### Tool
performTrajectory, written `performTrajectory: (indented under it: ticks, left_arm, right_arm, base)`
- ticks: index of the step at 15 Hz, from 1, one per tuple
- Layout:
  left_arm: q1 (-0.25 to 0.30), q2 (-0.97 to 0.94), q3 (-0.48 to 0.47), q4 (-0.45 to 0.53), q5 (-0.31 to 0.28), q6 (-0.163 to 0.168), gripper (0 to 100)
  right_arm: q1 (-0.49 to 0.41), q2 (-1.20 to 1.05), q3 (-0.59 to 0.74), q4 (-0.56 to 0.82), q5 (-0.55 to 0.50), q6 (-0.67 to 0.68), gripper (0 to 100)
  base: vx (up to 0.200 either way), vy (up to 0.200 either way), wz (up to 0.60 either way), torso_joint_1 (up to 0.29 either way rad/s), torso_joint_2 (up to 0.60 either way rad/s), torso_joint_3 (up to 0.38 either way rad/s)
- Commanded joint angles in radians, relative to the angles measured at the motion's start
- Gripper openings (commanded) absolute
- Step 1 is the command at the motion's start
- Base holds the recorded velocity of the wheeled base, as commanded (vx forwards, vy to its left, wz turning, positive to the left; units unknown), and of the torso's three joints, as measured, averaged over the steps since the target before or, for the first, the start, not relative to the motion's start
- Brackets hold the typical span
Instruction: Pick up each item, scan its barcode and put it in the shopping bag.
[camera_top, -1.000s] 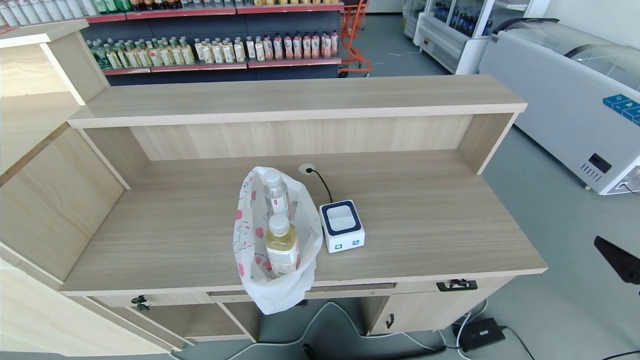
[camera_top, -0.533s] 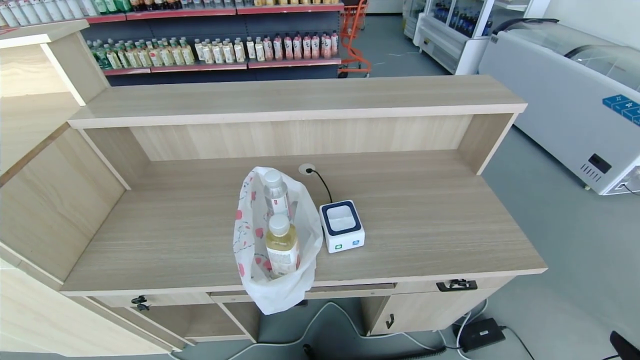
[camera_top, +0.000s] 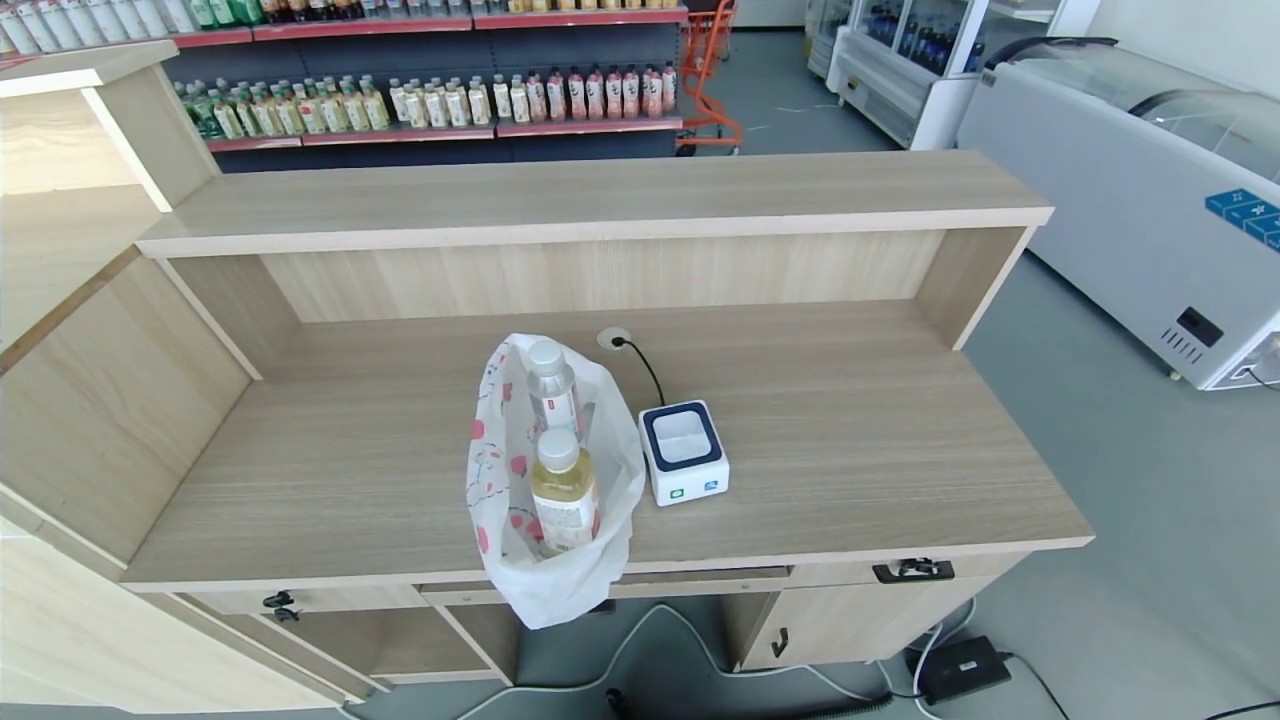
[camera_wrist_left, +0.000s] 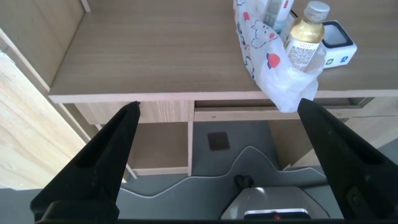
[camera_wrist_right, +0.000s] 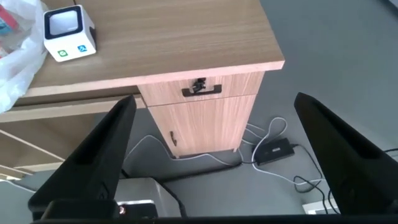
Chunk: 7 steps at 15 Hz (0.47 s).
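Our left hand (camera_wrist_left: 217, 115) and right hand (camera_wrist_right: 214, 102) were both spread wide, off the tabletop's (camera_top: 850, 440) front edge; we saw the yellow bottle (camera_top: 563, 490) and clear bottle (camera_top: 552, 385) standing in the shopping bag (camera_top: 495, 470), just beside the scanner (camera_top: 684, 452)

Bright, even light leaves faint shadows on the counter (camera_top: 850, 430) and glare on the freezer lid (camera_top: 1210, 110).
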Motion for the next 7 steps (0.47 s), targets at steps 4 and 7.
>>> performTrajectory:
  ticks: [4,7]
  left_arm:
    - [0.0,0.0,0.0,0.0,0.0,0.0,100]
    - [0.0,0.0,0.0,0.0,0.0,0.0,100]
  right_arm:
    - [0.002,-0.029,0.0,0.002,-0.001,0.002,100]
    - [0.002,-0.029,0.0,0.002,0.0,0.0,100]
  base:
    - [0.0,0.0,0.0,0.0,0.0,0.0]
    - [0.0,0.0,0.0,0.0,0.0,0.0]
